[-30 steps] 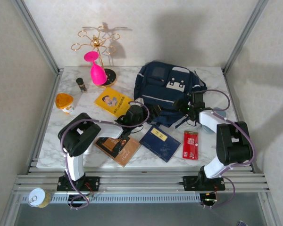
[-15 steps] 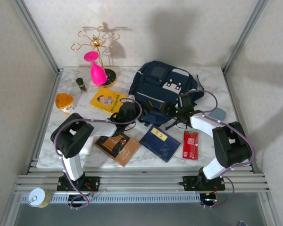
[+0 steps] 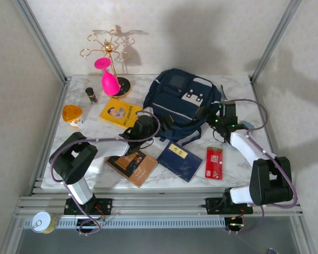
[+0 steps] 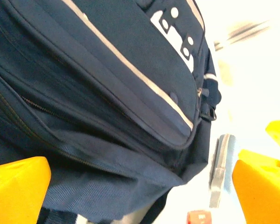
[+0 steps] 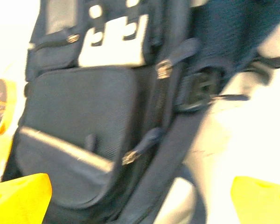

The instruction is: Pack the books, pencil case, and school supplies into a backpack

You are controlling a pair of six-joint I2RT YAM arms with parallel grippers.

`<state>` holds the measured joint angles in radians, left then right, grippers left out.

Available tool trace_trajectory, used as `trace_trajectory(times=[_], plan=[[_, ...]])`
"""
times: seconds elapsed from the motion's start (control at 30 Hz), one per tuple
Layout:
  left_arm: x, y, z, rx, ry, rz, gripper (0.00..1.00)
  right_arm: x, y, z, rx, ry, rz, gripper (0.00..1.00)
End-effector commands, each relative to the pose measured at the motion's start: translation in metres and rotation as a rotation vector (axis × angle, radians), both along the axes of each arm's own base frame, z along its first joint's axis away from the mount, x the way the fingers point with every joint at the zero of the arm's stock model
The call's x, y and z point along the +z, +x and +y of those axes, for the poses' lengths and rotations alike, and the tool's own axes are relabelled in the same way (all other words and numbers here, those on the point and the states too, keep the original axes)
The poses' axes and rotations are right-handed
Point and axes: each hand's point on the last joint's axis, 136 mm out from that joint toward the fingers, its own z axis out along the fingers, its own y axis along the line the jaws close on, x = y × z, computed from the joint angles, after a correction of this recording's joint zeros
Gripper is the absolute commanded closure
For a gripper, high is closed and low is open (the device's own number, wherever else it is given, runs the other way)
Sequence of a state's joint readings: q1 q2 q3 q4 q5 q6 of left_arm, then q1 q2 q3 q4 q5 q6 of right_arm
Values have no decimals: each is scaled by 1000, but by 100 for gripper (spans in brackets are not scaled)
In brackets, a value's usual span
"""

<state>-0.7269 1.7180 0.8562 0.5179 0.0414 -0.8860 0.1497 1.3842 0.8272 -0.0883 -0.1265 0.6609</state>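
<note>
a: left gripper (image 3: 143, 127) and right gripper (image 3: 209, 113) flank the backpack (image 3: 181, 103) mid-table, both spread wide, empty.
b: pinch a zip pull (image 5: 129, 157), open the mouth wide first. books (image 3: 179, 160), pencil case (image 4: 218, 168), red packet (image 3: 213, 162) lie outside, unpacked.
a: white marble tabletop (image 3: 238, 172), plain pale walls (image 3: 212, 37).

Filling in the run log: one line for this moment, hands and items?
left hand open, by backpack | right hand open, by backpack | books, pouch, red packet on table, unpacked
</note>
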Motion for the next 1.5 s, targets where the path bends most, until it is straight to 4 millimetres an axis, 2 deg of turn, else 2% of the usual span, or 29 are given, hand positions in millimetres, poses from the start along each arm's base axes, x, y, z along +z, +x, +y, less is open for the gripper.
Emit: trace_trajectory(times=[0.0, 0.23, 0.43, 0.57, 0.7, 0.77, 0.9, 1.0, 1.2, 1.3, 1.4, 1.47], plan=[[15, -6, -22, -28, -36, -5, 1, -10, 9, -19, -26, -32, 59, 1], [15, -18, -60, -85, -52, -2, 1, -28, 50, -35, -31, -41, 82, 9], [4, -23, -85, -119, -43, 13, 1, -47, 84, -33, 0, -33, 99, 20], [-9, -18, -87, -109, -12, 24, 1, -53, 102, -25, 37, -6, 88, 30], [-18, -10, -83, -89, 31, 20, 1, -55, 109, -20, 61, 13, 85, 50], [-23, -4, -78, -76, 54, 16, 1, -50, 107, -19, 61, 18, 70, 66], [-32, 15, -66, -46, 81, 15, 1, -32, 98, -20, 53, 30, 19, 90], [-32, 34, -59, -31, 108, -12, 1, -21, 86, -20, 52, 41, 6, 99], [-21, 90, -40, 8, 139, -79, 1, -6, 48, -8, 42, 137, -17, 100], [-11, 114, -32, 3, 146, -113, 1, 4, 29, 8, 47, 174, -40, 100], [3, 123, -21, 3, 157, -137, 1, 12, 19, 24, 52, 201, -59, 100], [12, 121, -13, 2, 167, -147, 1, 15, 16, 27, 42, 218, -63, 100]])
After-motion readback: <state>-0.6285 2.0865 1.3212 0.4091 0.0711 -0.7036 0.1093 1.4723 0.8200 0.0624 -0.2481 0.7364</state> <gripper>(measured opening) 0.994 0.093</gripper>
